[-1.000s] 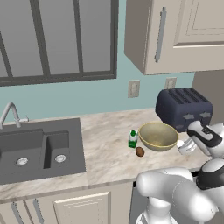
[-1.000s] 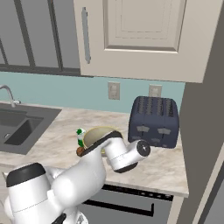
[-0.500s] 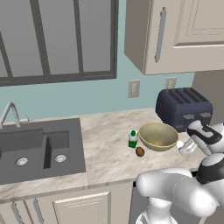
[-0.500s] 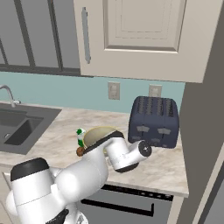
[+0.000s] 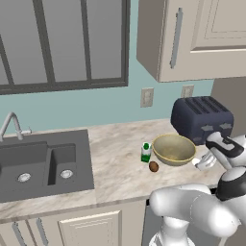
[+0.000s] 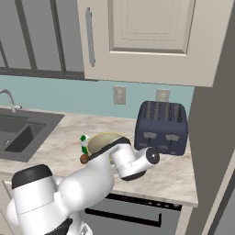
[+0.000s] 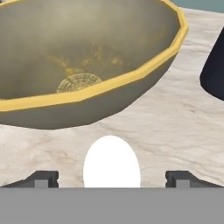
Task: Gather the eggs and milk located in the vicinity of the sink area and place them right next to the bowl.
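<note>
We see the claw (image 7: 112, 177) spread wide, white egg (image 7: 112, 162) between its tips (apart from both) | bowl (image 5: 174, 149) just beyond; milk (image 5: 146, 152), brown egg (image 5: 153, 166) at bowl's sink-side rim | open desk (image 5: 117, 173) toward sink (image 5: 41, 163) | toaster (image 5: 202, 118) behind bowl.
</note>
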You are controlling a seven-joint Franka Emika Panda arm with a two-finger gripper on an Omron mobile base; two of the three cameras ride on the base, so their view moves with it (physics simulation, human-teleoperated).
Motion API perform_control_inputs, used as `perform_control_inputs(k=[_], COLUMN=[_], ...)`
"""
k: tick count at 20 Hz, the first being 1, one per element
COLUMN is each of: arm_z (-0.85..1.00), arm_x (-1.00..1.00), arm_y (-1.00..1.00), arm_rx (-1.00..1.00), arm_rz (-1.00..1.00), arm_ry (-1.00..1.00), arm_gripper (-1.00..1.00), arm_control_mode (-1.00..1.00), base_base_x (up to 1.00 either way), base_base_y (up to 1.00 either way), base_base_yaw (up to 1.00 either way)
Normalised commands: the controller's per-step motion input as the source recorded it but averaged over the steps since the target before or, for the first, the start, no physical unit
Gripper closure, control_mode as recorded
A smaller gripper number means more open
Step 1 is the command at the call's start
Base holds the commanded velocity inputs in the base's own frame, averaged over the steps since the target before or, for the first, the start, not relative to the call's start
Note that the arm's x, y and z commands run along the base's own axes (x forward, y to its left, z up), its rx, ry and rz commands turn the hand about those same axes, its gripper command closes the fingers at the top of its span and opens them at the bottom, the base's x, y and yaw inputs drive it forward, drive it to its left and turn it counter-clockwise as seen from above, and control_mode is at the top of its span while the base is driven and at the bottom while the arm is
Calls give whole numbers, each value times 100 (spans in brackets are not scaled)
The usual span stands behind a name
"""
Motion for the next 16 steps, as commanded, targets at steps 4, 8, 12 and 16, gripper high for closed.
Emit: perform_control_inputs(k=[4, 8, 12, 16], arm_z=[0, 39, 59, 44], arm_x=[0, -26, -36, -66], arm_y=[0, -1, -13, -1], arm_rx=[0, 0, 0, 0], arm_rz=[1, 0, 0, 0], arm_ry=[0, 0, 3, 2], arm_gripper=[-100, -100, -100, -100], arm_control_mode=[-100, -100, -100, -100], base_base_x=[0, 0, 0, 0], base_base_y=[0, 0, 0, 0], base_base_yaw=[0, 0, 0, 0])
